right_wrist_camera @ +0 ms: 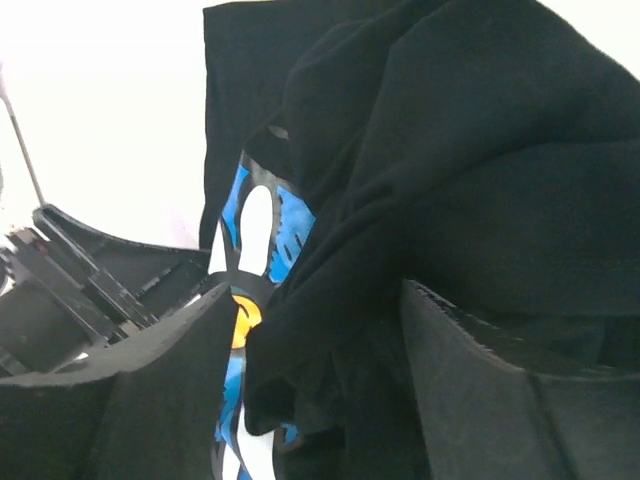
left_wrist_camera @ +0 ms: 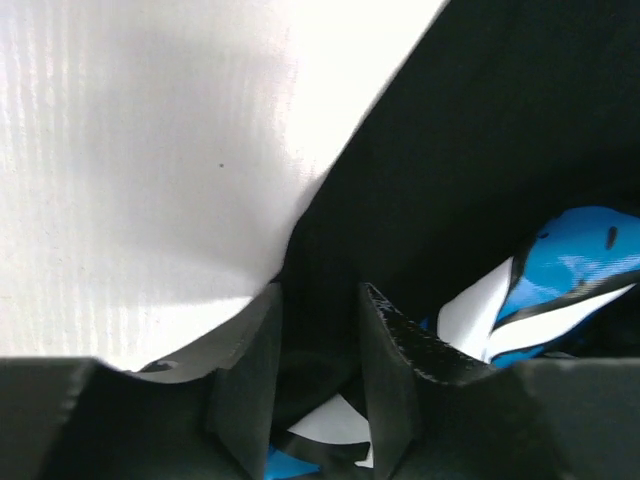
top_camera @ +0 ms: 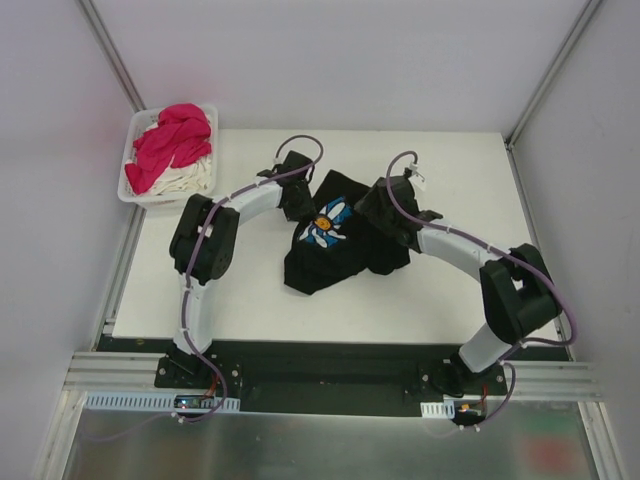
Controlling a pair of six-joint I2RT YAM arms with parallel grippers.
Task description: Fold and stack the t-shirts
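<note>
The black t-shirt (top_camera: 335, 245) with the daisy print (top_camera: 326, 224) lies rumpled in the middle of the white table (top_camera: 250, 300). My left gripper (top_camera: 297, 200) is at its upper left edge; in the left wrist view the fingers (left_wrist_camera: 385, 340) are slightly apart around a fold of the black cloth (left_wrist_camera: 480, 150). My right gripper (top_camera: 378, 212) is over the shirt's right side; in the right wrist view its jaws stand wide apart around a bunched fold (right_wrist_camera: 400, 200), with a gap showing beside the left finger (right_wrist_camera: 170, 350). Magenta-pink (top_camera: 172, 140) and cream (top_camera: 195, 178) t-shirts lie in the basket.
The white plastic basket (top_camera: 130, 190) stands at the table's far left corner. White walls with metal posts close in the back and both sides. The arms' bases sit on a black rail (top_camera: 330, 375) at the near edge.
</note>
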